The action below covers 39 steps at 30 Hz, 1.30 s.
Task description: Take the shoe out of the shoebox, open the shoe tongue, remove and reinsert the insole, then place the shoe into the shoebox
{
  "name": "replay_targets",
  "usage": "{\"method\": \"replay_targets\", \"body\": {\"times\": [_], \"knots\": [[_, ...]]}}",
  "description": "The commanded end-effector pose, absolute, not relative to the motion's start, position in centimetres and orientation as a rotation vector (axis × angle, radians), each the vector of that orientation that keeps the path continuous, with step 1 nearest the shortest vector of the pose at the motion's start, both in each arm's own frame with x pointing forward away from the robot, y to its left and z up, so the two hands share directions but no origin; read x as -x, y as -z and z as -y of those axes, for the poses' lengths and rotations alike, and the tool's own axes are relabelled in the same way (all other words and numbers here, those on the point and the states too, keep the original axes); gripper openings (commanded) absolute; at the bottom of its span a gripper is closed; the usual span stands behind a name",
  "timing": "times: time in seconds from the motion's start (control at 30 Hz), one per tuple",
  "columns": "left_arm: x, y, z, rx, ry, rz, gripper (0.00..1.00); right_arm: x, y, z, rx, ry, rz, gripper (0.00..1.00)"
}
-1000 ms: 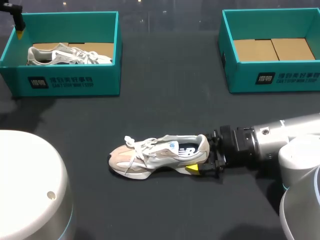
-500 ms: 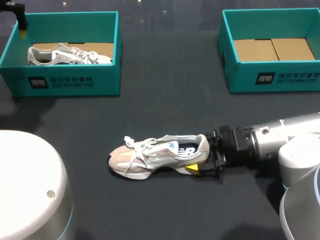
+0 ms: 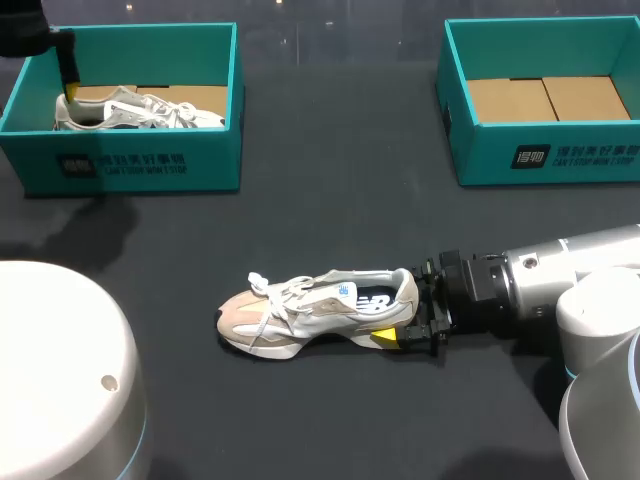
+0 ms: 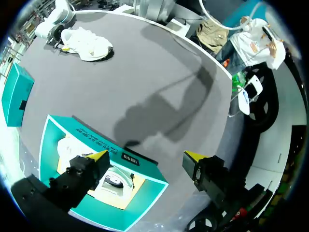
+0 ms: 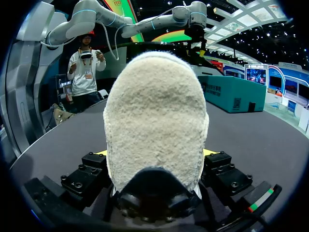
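Dark desk (image 3: 340, 210) surface carries two teal boxes at the rear: the left box (image 3: 140, 165), holding a second shoe (image 3: 140, 108), and the right box (image 3: 540, 155), showing its cardboard floor. You find the shoe (image 3: 320, 310) upright on its sole at the desk's middle, toe toward the left, well apart from both boxes. On the right gripper (image 3: 398, 314), the fingers are clenched on the shoe's heel, one at each side. The left gripper (image 4: 146, 157) hangs over the left box's outer end, fingers spread wide, grasping nothing.
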<state>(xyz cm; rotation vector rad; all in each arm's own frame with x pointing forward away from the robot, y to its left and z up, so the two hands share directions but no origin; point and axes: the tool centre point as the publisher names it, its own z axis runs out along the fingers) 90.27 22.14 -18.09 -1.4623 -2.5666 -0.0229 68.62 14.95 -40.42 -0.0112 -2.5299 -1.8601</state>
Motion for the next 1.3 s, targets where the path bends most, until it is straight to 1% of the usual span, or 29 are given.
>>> {"method": "replay_targets", "body": {"times": [0.03, 0.07, 0.1, 0.23, 0.4, 0.47, 0.9, 0.93, 1.0, 1.1, 1.2, 1.23, 1.3], "knots": [[-90.7, 18.0, -22.0, 0.971, -0.021, 2.719, 1.0, -68.7, 40.6, -15.2, 0.011, 1.859, 2.532, 0.0], [-90.7, 18.0, -22.0, 0.971, -0.021, 2.719, 1.0, -68.7, 40.6, -15.2, 0.011, 1.859, 2.532, 0.0], [-90.4, 17.4, -21.7, 0.915, -0.104, 2.733, 1.0, -68.7, 40.6, -15.2, 0.011, 1.859, 2.532, 0.0], [-87.3, 16.5, -19.3, 0.532, -0.152, 2.918, 1.0, -68.7, 40.6, -15.2, 0.011, 1.859, 2.532, 0.0], [-84.1, 16.6, -15.1, 0.008, -0.037, 3.044, 1.0, -68.7, 40.6, -15.2, 0.011, 1.859, 2.532, 0.0], [-83.3, 16.9, -13.3, -0.271, 0.105, 3.057, 1.0, -68.7, 40.6, -15.2, 0.011, 1.859, 2.532, 0.0], [-82.7, 17.0, -12.7, -0.288, 0.109, 3.094, 1.0, -68.7, 40.6, -15.2, 0.011, 1.859, 2.532, 0.0], [-82.1, 17.0, -12.3, -0.346, 0.109, 3.066, 1.0, -68.7, 40.6, -15.2, 0.011, 1.859, 2.532, 0.0], [-80.5, 17.0, -11.2, -0.513, 0.109, 3.052, 1.0, -68.7, 40.6, -15.2, 0.011, 1.859, 2.532, 0.0], [-77.8, 16.9, -9.0, -0.893, 0.102, 2.969, 1.0, -68.7, 40.6, -15.2, 0.011, 1.859, 2.532, 0.0], [-76.3, 17.0, -7.3, -1.135, 0.145, 2.811, 1.0, -68.7, 40.6, -15.2, 0.011, 1.859, 2.532, 0.0], [-75.4, 17.4, -6.1, -1.342, 0.22, 2.72, 1.0, -68.7, 40.6, -15.2, 0.011, 1.859, 2.532, 0.0], [-74.6, 17.9, -4.6, -1.493, 0.302, 2.685, 1.0, -68.7, 40.6, -15.2, 0.011, 1.859, 2.532, 0.0]]}}
